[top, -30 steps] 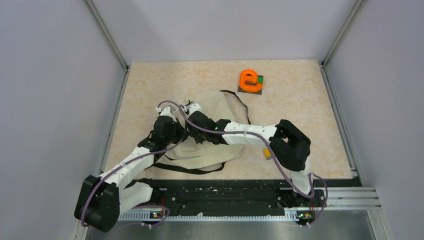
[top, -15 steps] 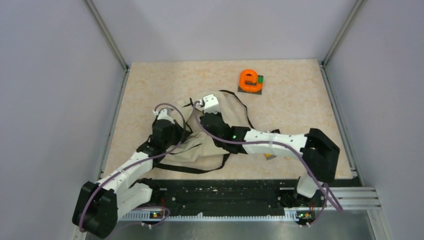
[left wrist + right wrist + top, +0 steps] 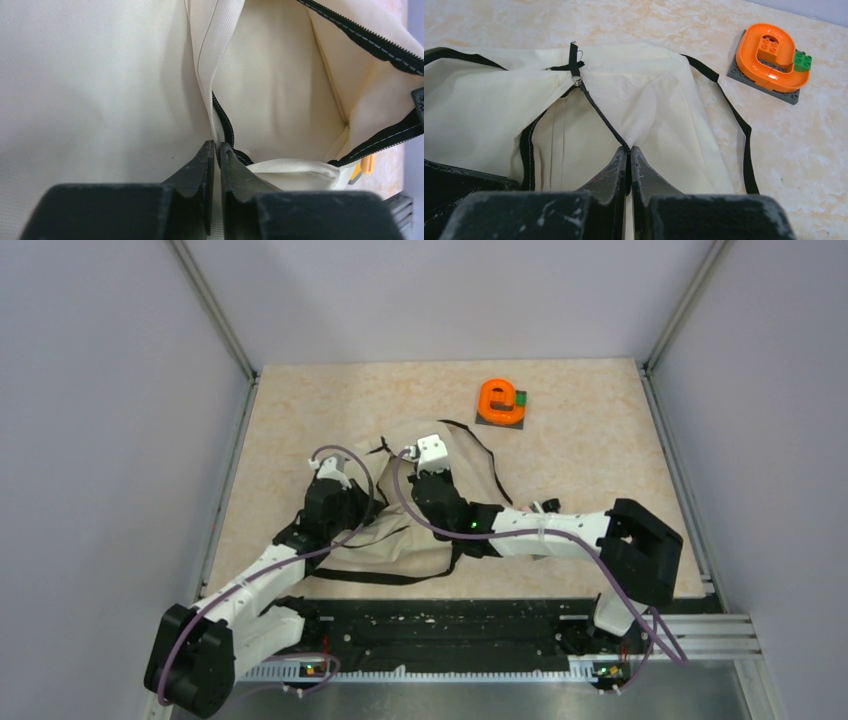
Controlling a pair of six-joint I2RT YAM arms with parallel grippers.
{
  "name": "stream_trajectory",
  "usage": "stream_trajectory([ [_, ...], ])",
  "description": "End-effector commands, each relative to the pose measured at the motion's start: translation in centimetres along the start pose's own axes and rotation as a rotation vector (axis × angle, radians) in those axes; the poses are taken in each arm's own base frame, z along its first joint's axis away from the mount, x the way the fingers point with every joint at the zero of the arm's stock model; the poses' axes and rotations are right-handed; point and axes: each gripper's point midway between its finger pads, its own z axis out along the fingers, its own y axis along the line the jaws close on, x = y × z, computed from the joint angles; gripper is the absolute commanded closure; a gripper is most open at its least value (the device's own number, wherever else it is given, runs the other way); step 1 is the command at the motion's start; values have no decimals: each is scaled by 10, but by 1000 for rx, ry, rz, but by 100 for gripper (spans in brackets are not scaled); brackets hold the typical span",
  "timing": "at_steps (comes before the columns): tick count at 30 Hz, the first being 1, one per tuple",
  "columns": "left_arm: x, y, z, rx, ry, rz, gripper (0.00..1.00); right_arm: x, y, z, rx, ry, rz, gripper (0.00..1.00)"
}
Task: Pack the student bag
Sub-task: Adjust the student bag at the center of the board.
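The bag (image 3: pixel 400 552) lies slumped in the middle of the table (image 3: pixel 600 460), just ahead of both arms, its mouth partly unzipped. The left gripper (image 3: pixel 216 145) is clenched on the near left edge of that mouth, a strip of cream cloth and black zipper (image 3: pixel 227 130) pinched between its fingers. The right gripper (image 3: pixel 629 149) is clenched on the opposite edge, right where the zipper teeth meet the cloth. The 2 grips sit close together, but the mouth between them looks more like a wide gap than a slit. From the right gripper the zipper line runs away toward the far side, ending at the pull (image 3: pixel 577 80). An orange toy (image 3: pixel 769 55) on a grey plate sits beyond the bag, toward the far right and well apart from it. The right arm is nearer to it, but both are busy holding cloth. I judge the next move to be drawing the 2 edges apart across that zipper line.
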Motion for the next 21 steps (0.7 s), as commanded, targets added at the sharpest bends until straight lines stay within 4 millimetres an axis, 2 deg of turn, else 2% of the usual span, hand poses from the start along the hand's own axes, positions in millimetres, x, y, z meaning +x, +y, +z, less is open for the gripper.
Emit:
stream_trajectory([
  [1, -10, 4, -7, -34, -3, 69, 81, -44, -12, 0, 48, -95, 79, 97],
  [5, -19, 1, -11, -45, -24, 91, 68, -44, 5, -2, -48, -61, 57, 62],
  [9, -26, -3, -16, -48, -40, 98, 61, -42, 26, -8, -174, -6, 35, 40],
  [12, -30, -6, -22, -38, -54, 100, 55, -43, 34, -19, -256, 27, 55, 31],
  [16, -42, -5, -33, -55, -119, 120, 43, -55, 35, -44, -362, 52, 81, 23],
  [18, -46, -6, -38, -50, -145, 136, 39, -53, 25, -51, -355, 80, 75, 21],
  [21, -51, -8, -43, -36, -170, 166, 33, -44, -1, -57, -299, 132, 72, 18],
])
